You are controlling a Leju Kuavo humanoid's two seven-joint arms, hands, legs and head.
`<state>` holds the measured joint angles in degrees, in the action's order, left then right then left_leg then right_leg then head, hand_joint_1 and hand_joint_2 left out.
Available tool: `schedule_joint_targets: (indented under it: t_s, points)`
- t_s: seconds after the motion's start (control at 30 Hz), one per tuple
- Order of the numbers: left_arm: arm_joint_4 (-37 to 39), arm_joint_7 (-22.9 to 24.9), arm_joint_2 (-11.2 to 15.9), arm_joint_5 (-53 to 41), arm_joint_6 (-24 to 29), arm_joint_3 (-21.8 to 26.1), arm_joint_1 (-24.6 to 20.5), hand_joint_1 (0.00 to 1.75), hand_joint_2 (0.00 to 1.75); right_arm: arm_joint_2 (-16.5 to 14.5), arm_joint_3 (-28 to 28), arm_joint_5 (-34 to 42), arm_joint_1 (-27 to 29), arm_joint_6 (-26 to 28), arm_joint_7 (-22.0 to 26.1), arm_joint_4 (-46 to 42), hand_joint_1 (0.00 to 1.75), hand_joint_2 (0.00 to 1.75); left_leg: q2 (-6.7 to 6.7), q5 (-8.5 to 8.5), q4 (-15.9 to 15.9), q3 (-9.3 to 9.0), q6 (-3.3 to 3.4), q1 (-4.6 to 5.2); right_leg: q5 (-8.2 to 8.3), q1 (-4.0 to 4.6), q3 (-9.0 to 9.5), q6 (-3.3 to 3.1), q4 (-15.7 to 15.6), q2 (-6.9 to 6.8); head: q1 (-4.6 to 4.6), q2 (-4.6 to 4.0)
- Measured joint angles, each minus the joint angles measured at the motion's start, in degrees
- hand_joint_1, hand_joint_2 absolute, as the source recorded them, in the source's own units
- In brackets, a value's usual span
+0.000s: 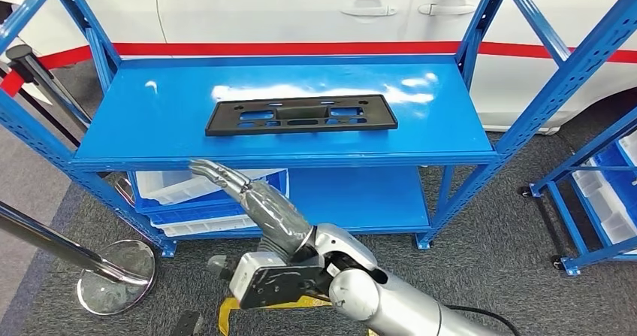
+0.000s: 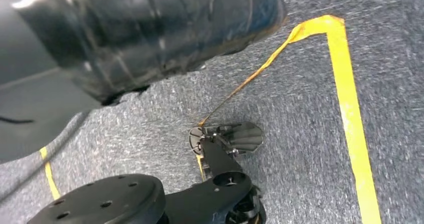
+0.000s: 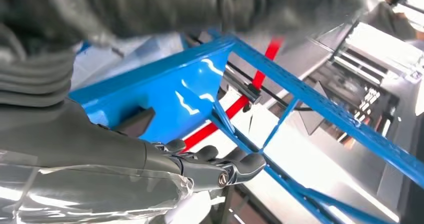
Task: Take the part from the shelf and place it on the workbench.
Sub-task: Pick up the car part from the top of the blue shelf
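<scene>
Head view, right hand (image 1: 248,197) empty, fingers extended, below part (image 1: 300,115)

Right robot hand (image 1: 248,193) raised, fingers seemingly extended, empty.

A black part (image 1: 301,115) lies on a glossy blue shelf (image 1: 165,137); yellow tape (image 2: 350,119) stripes grey carpet (image 2: 300,73).

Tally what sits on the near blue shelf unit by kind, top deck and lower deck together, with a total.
Black flat part on the top deck: 1
Blue and white bins on the lower deck, stacked: 3, as far as the head view shows
Total: 4
</scene>
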<state>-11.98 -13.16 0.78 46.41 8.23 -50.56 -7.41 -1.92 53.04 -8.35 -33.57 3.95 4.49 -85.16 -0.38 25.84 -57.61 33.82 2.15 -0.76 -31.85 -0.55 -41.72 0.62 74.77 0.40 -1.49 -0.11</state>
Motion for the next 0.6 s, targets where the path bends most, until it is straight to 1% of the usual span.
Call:
schedule_joint_targets:
  t_s: [0.03,0.07,0.1,0.13,0.17,0.2,0.27,0.3,0.33,0.37,0.4,0.43,0.47,0.5,0.53,0.57,0.6]
  points:
    - [0.0,0.3,-0.3,0.2,0.3,0.0,-0.1,0.0,0.0,-0.6,0.2,-0.5,-1.9,0.5,0.0,1.6,0.0,1.75,-0.03,0.27,-0.1,-0.3,-0.1,0.01,2.56,0.01,0.81,-0.18,-2.9,-0.01,0.0,0.0]
    - [0.0,0.5,-0.6,0.3,0.6,0.0,-0.3,0.0,0.0,-1.3,0.3,-1.7,-3.8,1.5,0.1,3.2,0.0,1.75,-0.09,0.58,-0.2,-0.59,-0.24,0.01,5.16,0.04,2.18,-0.45,-6.8,-0.01,0.01,0.0]
    - [0.0,0.7,-0.9,0.4,0.9,0.0,-0.5,0.0,0.0,-1.9,0.4,-3.7,-5.6,3.1,0.0,5.0,0.0,1.75,-0.18,0.91,-0.4,-0.78,-0.46,0.11,6.99,0.19,3.68,-0.72,-10.5,0.0,-0.01,0.0]
    - [0.0,0.9,-1.2,0.5,1.2,0.0,-0.7,0.0,0.0,-2.5,0.5,-6.4,-7.0,5.0,-0.1,6.7,0.0,1.75,-0.29,1.12,-0.6,-0.78,-0.71,0.2,7.83,0.28,4.88,-0.95,-13.3,0.0,-0.01,0.0]
    - [0.0,1.1,-1.4,0.7,1.5,0.0,-0.9,0.0,0.0,-3.0,0.7,-9.5,-8.1,7.2,-0.4,8.4,0.0,1.75,-0.39,1.23,-0.7,-0.68,-1.02,0.24,7.82,0.42,5.47,-1.13,-14.7,0.03,-0.03,0.0]
    - [0.0,1.3,-1.6,0.8,1.9,0.0,-1.1,0.0,0.0,-3.5,0.9,-12.6,-9.1,9.2,-0.8,10.1,0.0,1.75,-0.45,1.24,-0.7,-0.58,-1.35,0.26,7.47,0.56,5.75,-1.26,-15.1,0.1,-0.03,0.01]
    - [0.0,1.9,-2.1,1.0,3.3,0.0,-1.3,0.0,0.0,-4.4,1.2,-18.5,-10.8,12.6,-1.5,13.8,0.0,1.75,-0.42,1.47,-0.7,-0.6,-2.01,0.11,7.41,0.36,6.1,-1.63,-15.7,0.21,-0.03,0.01]
    - [0.0,2.3,-2.3,1.1,4.0,0.0,-1.5,0.0,0.0,-4.8,1.4,-21.0,-11.7,13.9,-1.8,15.6,0.0,1.75,-0.35,2.08,-1.5,-0.25,-2.32,0.07,7.44,0.19,6.37,-1.85,-16.0,0.18,-0.12,0.01]
    - [0.0,2.9,-2.6,1.1,4.6,0.0,-1.8,0.0,0.0,-5.2,1.5,-23.0,-12.5,15.3,-1.9,17.4,0.0,1.75,-0.28,3.14,-3.5,0.73,-2.63,0.01,7.45,0.01,6.64,-2.09,-16.2,0.1,-0.24,0.0]
    - [0.0,3.5,-2.8,1.2,4.9,0.0,-2.0,0.0,0.0,-5.5,1.5,-24.6,-13.1,16.7,-1.8,19.1,0.0,1.75,-0.19,4.47,-6.5,2.37,-2.89,-0.1,7.39,-0.03,6.81,-2.27,-16.3,0.0,-0.34,0.0]
    - [0.0,4.3,-2.9,1.3,4.9,0.0,-2.3,0.0,0.0,-5.8,1.6,-25.8,-13.5,18.1,-1.7,20.6,0.0,1.75,-0.12,5.85,-10.2,4.5,-3.11,-0.17,7.29,-0.02,6.88,-2.43,-16.3,-0.09,-0.43,0.0]
    - [0.0,5.1,-3.1,1.4,4.9,0.0,-2.5,0.0,0.0,-6.0,1.6,-26.8,-13.8,19.3,-1.5,22.1,0.0,1.75,-0.08,6.71,-13.5,6.57,-3.29,-0.24,7.18,0.02,6.91,-2.53,-16.3,-0.14,-0.44,0.0]
    - [0.0,5.7,-3.2,1.5,4.8,0.0,-2.7,0.0,0.0,-6.1,1.6,-27.8,-13.9,20.2,-1.5,23.4,0.0,1.75,-0.04,6.65,-15.4,8.01,-3.41,-0.28,7.05,0.05,6.96,-2.57,-16.2,-0.13,-0.44,0.0]
    - [0.0,6.1,-3.2,1.5,4.7,0.0,-2.8,0.0,0.0,-6.2,1.7,-28.7,-14.0,20.7,-1.6,24.4,0.0,1.75,-0.02,5.52,-15.3,8.47,-3.44,-0.29,6.88,0.06,7.03,-2.56,-16.0,-0.05,-0.44,0.0]
    - [0.0,6.3,-3.3,1.6,4.8,0.0,-2.9,0.0,0.0,-6.3,1.7,-29.8,-14.2,21.0,-1.9,25.3,0.0,1.75,-0.01,3.4,-13.0,7.79,-3.38,-0.3,6.67,0.06,7.15,-2.5,-15.9,0.08,-0.45,0.0]
    - [0.0,6.3,-3.3,1.5,4.8,0.0,-3.1,0.0,0.0,-6.3,1.7,-31.0,-14.5,21.3,-2.1,26.0,0.0,1.75,0.0,1.02,-9.1,6.32,-3.23,-0.29,6.42,0.06,7.32,-2.4,-15.7,0.21,-0.45,0.0]
    - [0.0,6.3,-3.3,1.5,4.9,0.0,-3.3,0.0,0.0,-6.3,1.8,-32.0,-14.8,21.5,-2.4,26.7,0.0,1.75,-0.03,-0.59,-5.5,4.64,-3.03,-0.2,6.19,0.15,7.43,-2.22,-15.6,0.33,-0.43,0.0]
